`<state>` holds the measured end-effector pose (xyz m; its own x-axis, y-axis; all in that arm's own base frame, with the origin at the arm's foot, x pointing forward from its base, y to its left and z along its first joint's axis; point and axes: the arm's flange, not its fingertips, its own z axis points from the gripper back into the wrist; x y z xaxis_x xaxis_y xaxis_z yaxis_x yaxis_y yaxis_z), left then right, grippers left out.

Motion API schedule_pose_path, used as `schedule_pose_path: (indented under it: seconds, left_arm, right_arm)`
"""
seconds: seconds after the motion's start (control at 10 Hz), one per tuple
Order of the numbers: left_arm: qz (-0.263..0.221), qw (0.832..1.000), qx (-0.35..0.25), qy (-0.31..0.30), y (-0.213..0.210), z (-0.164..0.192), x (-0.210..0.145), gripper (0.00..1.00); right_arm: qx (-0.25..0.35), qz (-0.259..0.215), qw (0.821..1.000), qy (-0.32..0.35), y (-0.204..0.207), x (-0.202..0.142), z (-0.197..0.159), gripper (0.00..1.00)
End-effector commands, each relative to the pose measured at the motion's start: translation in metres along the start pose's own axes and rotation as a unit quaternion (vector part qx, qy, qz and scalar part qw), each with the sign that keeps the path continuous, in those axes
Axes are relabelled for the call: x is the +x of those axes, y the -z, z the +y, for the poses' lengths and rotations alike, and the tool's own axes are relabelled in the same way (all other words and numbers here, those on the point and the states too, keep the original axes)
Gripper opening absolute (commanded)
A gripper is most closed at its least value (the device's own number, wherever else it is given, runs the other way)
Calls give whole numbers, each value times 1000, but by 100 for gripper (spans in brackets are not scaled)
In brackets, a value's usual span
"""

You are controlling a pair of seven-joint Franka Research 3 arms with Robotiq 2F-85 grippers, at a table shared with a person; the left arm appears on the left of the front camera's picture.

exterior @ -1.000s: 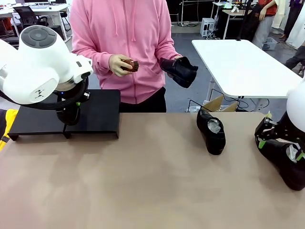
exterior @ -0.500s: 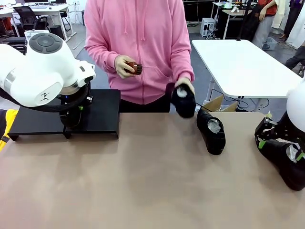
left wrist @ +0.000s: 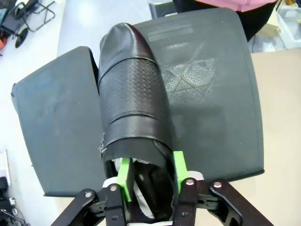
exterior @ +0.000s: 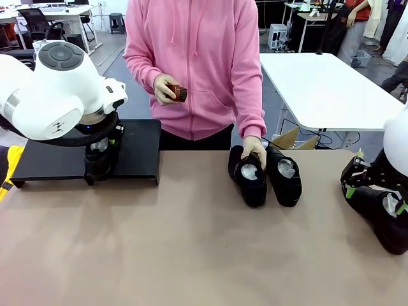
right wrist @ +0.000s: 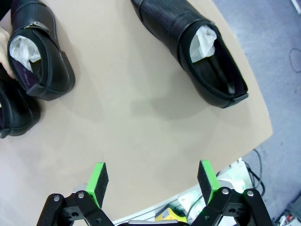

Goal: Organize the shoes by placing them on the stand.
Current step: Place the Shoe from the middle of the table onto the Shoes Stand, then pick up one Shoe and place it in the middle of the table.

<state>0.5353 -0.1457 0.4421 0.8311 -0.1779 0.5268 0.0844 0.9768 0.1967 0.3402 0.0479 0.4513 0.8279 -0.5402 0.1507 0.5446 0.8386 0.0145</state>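
Little was done. The left claw (left wrist: 149, 170) gripped one shoe (left wrist: 131, 94) by its heel over the stand (left wrist: 211, 94), at the front view's upper left; I could not tell whether it rested there. Three more lay on the table (exterior: 159, 255): the middle shoe (exterior: 250, 182) under a person's hand (exterior: 254, 150), its neighbour (exterior: 285, 178), and the far-right shoe (right wrist: 197, 42) below the right claw (right wrist: 153, 176), which was spread wide and empty. The leather was glossy and pin-punched with white paper stuffing, and the stand was matte and flat.

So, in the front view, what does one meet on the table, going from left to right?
The stand → the middle shoe under the person's hand → the neighbouring shoe → the far-right shoe.
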Motion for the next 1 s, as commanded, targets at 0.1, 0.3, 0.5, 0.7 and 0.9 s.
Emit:
schedule_pose_path:
  seconds: [0.1, 0.3, 0.5, 0.7, 0.9]
  left_arm:
    - [-25, 999, 12, -20, -13, 5, -1, 71]
    - [-40, 999, 6, -35, -29, 9, -3, 71]
    - [-23, 1000, 2, -20, -22, 7, 6, 71]
    - [-23, 1000, 2, -20, -22, 7, 6, 71]
    - [-23, 1000, 2, -20, -22, 7, 6, 71]
  right_arm:
    - [9, 0, 1000, -7, 0, 2, -1, 100]
    - [9, 0, 1000, -7, 0, 2, -1, 100]
    - [9, 0, 1000, -7, 0, 2, -1, 100]
    - [9, 0, 1000, -7, 0, 2, -1, 100]
    - [9, 0, 1000, -7, 0, 2, -1, 100]
